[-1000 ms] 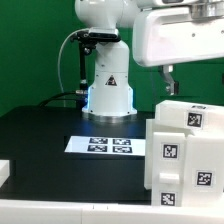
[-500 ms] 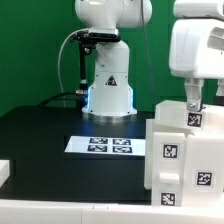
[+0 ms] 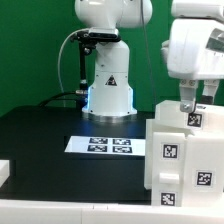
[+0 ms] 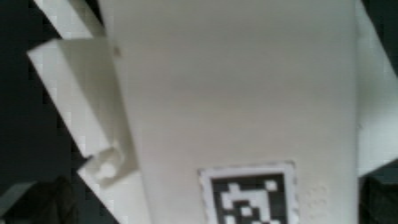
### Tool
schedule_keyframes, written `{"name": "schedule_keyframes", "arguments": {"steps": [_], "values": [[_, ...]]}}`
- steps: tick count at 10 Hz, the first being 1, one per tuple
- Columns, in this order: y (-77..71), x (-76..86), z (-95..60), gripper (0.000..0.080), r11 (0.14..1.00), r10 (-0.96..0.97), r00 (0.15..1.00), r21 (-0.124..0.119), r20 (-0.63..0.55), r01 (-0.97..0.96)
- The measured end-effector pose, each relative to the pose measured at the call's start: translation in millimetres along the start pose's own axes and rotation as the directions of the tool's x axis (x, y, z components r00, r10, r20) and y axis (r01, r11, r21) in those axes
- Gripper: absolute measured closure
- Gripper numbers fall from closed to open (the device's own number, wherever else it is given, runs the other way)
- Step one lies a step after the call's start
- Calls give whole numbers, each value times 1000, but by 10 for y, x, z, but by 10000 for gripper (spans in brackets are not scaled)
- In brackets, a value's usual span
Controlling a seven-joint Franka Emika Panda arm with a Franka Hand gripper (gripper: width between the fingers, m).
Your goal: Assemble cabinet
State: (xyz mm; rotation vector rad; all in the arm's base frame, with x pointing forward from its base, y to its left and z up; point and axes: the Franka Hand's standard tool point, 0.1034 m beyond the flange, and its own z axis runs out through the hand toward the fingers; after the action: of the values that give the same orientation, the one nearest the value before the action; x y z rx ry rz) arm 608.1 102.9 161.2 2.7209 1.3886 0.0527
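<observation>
The cabinet point(image 3: 184, 152) is a tall white box with black-and-white tags, standing at the exterior view's right on the black table. My gripper point(image 3: 198, 101) hangs just above its top edge, jaws wide apart and the cabinet's top block between them. One dark finger point(image 3: 185, 101) reaches down to the cabinet's top beside a tagged block point(image 3: 194, 117). In the wrist view a white cabinet panel point(image 4: 214, 90) fills the picture, with one tag point(image 4: 251, 197) near my gripper point(image 4: 205, 212). Whether the fingers touch the cabinet I cannot tell.
The marker board point(image 3: 108, 145) lies flat in the middle of the black table. Behind it stands the arm's white base point(image 3: 108, 86) with a black cable. A small white part point(image 3: 4, 171) sits at the exterior view's left edge. Green wall behind.
The hand has swung from higher up down onto the cabinet's top. Its jaws stayed wide apart. The cabinet has not moved.
</observation>
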Motion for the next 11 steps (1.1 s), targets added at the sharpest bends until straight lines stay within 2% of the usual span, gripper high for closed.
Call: {"name": "schedule_keyframes", "arguments": {"steps": [1, 2, 3, 4, 7, 9, 11], "values": [[0, -1, 2, 3, 1000, 1, 1000, 0, 0, -1], [0, -2, 3, 130, 998, 63, 998, 1, 0, -63], [-3, -2, 4, 130, 988, 151, 988, 2, 0, -151], [-2, -1, 4, 258, 981, 194, 981, 2, 0, -194], [-2, -1, 4, 253, 914, 406, 914, 1, 0, -406], [-3, 1, 4, 253, 839, 543, 839, 1, 0, -543], [-25, 41, 8, 253, 682, 731, 682, 0, -10, -731]]}}
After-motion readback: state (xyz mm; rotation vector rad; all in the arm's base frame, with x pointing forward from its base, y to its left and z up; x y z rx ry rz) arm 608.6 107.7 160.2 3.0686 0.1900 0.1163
